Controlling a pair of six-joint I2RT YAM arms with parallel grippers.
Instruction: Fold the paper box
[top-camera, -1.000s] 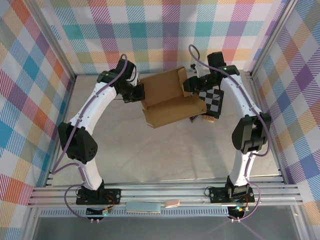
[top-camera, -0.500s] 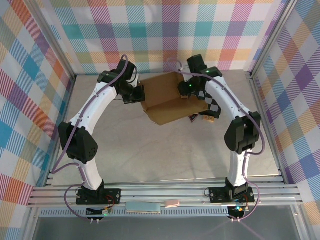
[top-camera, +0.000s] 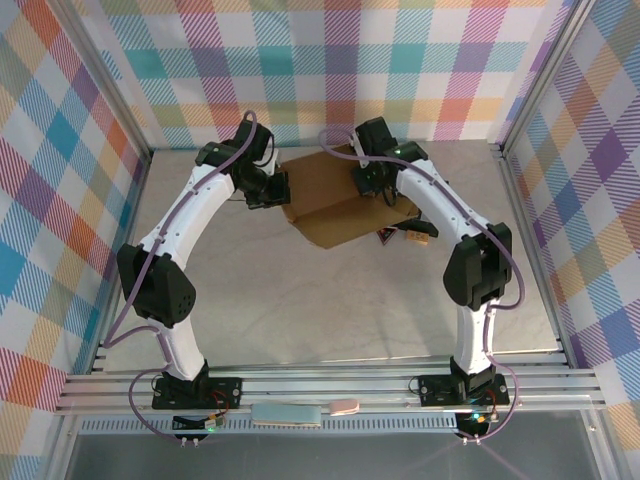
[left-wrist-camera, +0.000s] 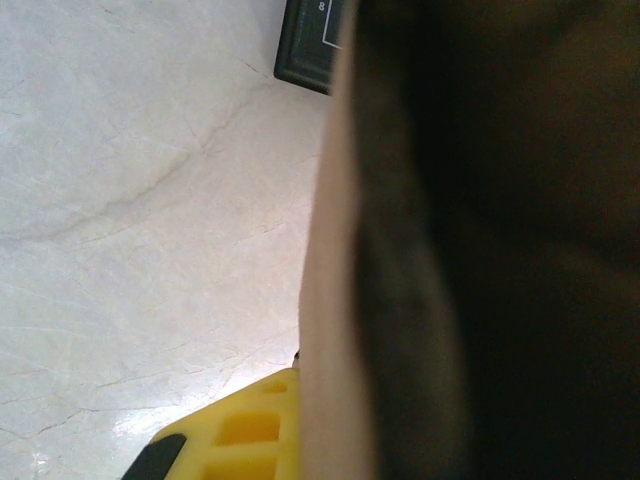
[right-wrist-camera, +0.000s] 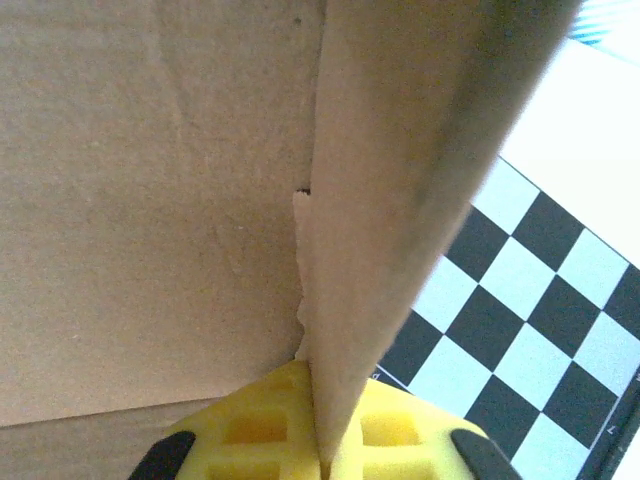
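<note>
The paper box (top-camera: 328, 205) is a plain brown cardboard mailer at the back of the table, partly folded. My left gripper (top-camera: 279, 190) is at its left edge. In the left wrist view one yellow finger (left-wrist-camera: 240, 435) presses against a cardboard wall (left-wrist-camera: 335, 280), and the other finger is hidden behind that wall. My right gripper (top-camera: 366, 181) is over the box's right part. Its two yellow fingers (right-wrist-camera: 260, 430) are shut on a thin upright flap (right-wrist-camera: 400, 150), with a flat box panel (right-wrist-camera: 150, 200) to the left.
A black-and-white checkered board (right-wrist-camera: 530, 300) lies under the right side of the box, with its dark corner (left-wrist-camera: 310, 45) in the left wrist view. Small dark and orange bits (top-camera: 402, 235) lie by the box's near right corner. Metal frame posts and plaid walls surround the table.
My right arm has swung left across the box with the flap in its grip, and now covers the checkered board. The box looks more closed. The left arm has held still.
</note>
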